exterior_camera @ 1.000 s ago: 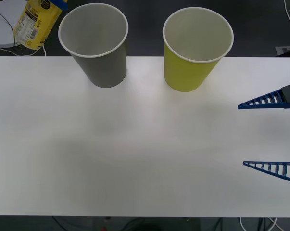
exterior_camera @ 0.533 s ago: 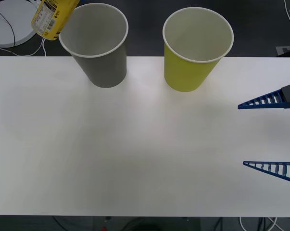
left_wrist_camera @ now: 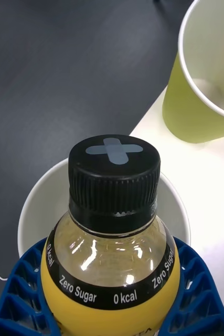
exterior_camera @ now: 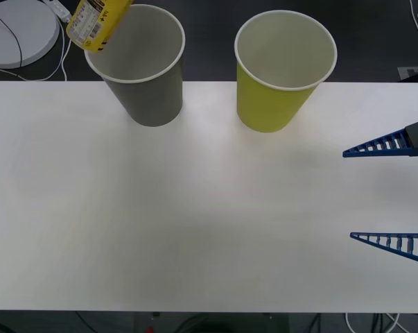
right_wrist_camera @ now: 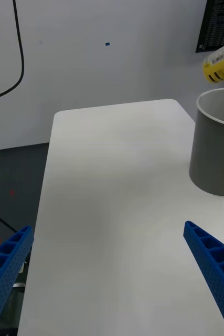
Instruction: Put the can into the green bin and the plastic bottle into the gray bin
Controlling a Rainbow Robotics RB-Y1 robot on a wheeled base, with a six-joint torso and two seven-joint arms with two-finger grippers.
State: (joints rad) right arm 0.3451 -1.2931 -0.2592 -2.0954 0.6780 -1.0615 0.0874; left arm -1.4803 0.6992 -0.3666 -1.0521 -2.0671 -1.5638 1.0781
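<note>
Two arms for you: left fingers (left_wrist_camera: 17,294) clamp the plastic bottle (left_wrist_camera: 112,252) above the gray bin (exterior_camera: 136,62), right gripper (exterior_camera: 389,195) idling wide open over the desk (exterior_camera: 195,222).

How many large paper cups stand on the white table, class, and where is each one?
2. The gray bin stands at the table's far edge on the robot's left, with the plastic bottle over its rim. The green bin stands to its right.
</note>
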